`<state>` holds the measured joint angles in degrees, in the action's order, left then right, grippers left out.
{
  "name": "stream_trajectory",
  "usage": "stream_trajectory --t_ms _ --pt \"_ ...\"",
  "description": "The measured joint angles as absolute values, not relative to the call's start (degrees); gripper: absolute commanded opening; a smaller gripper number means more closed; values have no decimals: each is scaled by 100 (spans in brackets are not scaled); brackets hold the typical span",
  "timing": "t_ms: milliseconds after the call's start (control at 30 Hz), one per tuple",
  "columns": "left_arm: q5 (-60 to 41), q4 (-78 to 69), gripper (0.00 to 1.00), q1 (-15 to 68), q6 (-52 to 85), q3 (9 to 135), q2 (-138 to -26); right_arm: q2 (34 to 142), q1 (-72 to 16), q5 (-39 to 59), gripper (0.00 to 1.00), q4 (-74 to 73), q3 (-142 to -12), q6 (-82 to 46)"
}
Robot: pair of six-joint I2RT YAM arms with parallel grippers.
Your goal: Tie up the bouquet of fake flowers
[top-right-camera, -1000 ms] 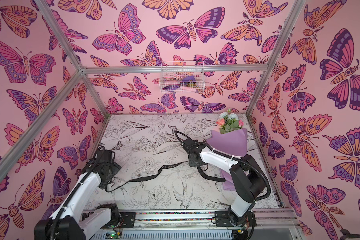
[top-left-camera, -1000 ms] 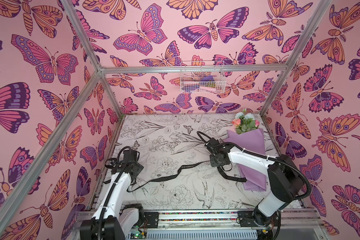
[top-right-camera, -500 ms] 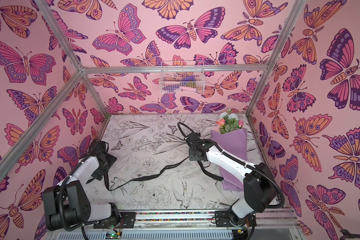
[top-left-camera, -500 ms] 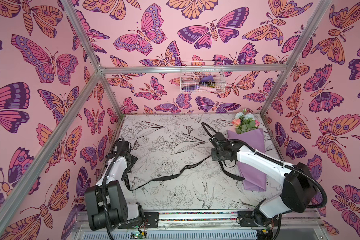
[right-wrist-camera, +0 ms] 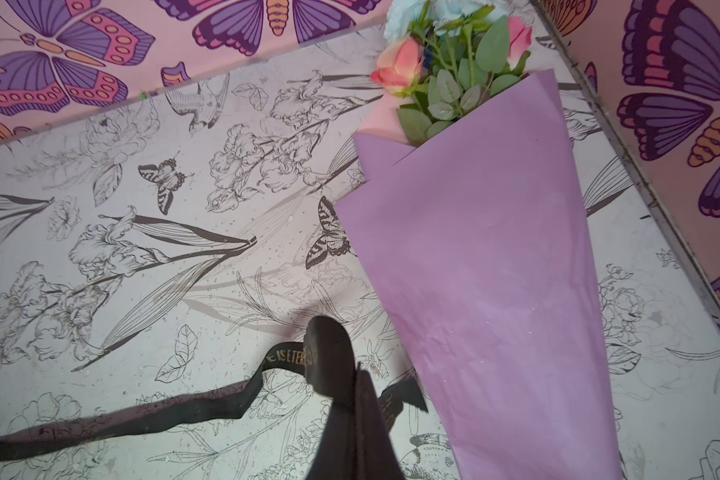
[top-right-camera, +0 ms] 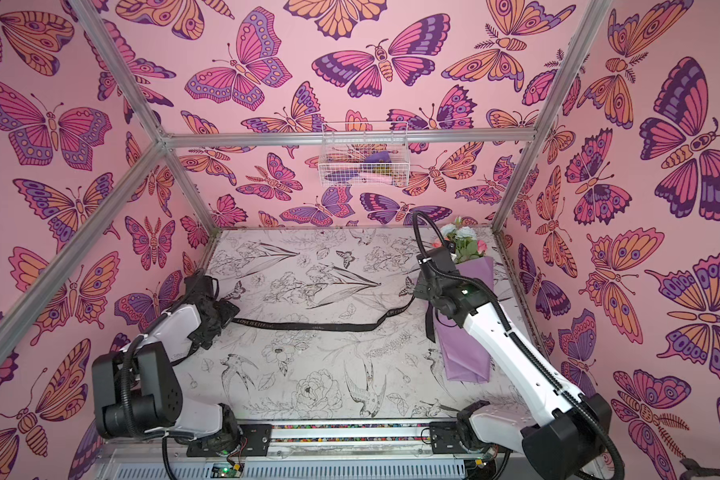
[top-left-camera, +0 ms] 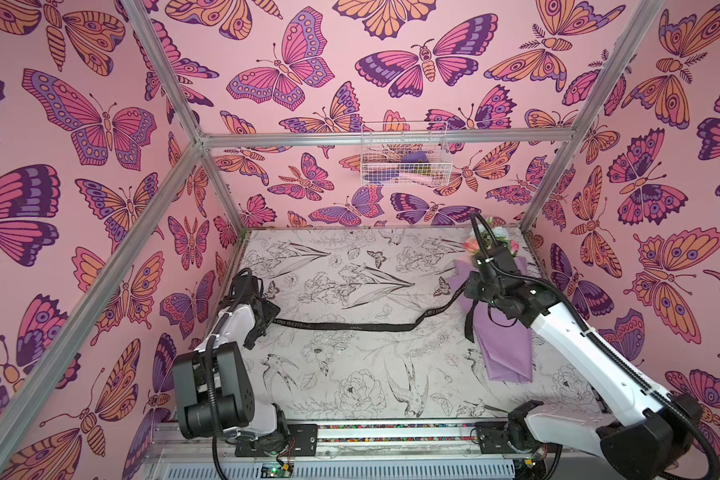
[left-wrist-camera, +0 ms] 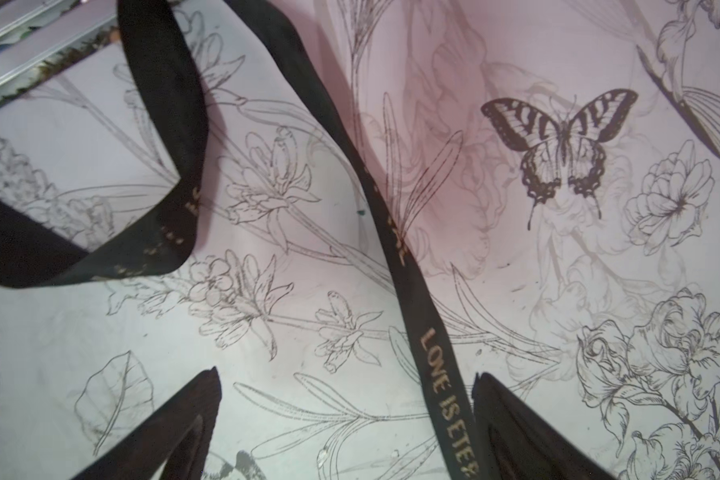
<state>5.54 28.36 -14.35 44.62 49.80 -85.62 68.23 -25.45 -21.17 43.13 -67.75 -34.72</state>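
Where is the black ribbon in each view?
Both top views: ribbon across mid-table, left arm to bouquet.
Left wrist: ribbon diagonal through centre.
Right wrist: ribbon pinched in right end effector, beside bouquet.
Shared landmark: its gold lettering.

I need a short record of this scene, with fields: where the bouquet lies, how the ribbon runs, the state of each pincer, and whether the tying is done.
bouquet: lies on the table, on the right side, blooms toward the back wall
ribbon: black, runs across the table from the left pincer to the right pincer
left pincer: open; the ribbon passes between its fingers, not pinched
right pincer: shut on the ribbon, beside the bouquet
tying: not yet done; the ribbon is not wrapped around the bouquet
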Motion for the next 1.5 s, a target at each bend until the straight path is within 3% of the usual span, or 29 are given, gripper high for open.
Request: stream_trajectory --t_ms 400,667,767,1067,1200,1333,1400,1500 --pt "-246 2121 84 -1424 4407 5470 -9590 6869 -2519 -1533 1 3804 -5782 -4086" --pt "-480 1933 99 -1422 4379 5730 -9736 7953 -2504 -1525 6 3618 -5675 -4298" --pt "-694 1922 100 -1422 4392 5688 -9601 8377 -2493 -1474 12 3636 -5686 -4331" --pt "-1199 1758 100 -1000 4423 5096 -8031 8479 -2477 -1275 39 3660 -5590 -4359" --pt "-1269 1673 100 -399 4486 4941 -7502 8158 -2427 -1188 59 3822 -5411 -4329" --pt "-1258 1559 100 344 4630 4932 -7190 7638 -2115 -1127 71 4021 -5411 -4136" --pt "-1271 1424 100 821 4731 4969 -7120 7371 -1785 -1149 86 4125 -5441 -3986" --pt "-1361 1107 100 1551 4893 5105 -7240 7144 -1081 -1127 89 4215 -5579 -3680"
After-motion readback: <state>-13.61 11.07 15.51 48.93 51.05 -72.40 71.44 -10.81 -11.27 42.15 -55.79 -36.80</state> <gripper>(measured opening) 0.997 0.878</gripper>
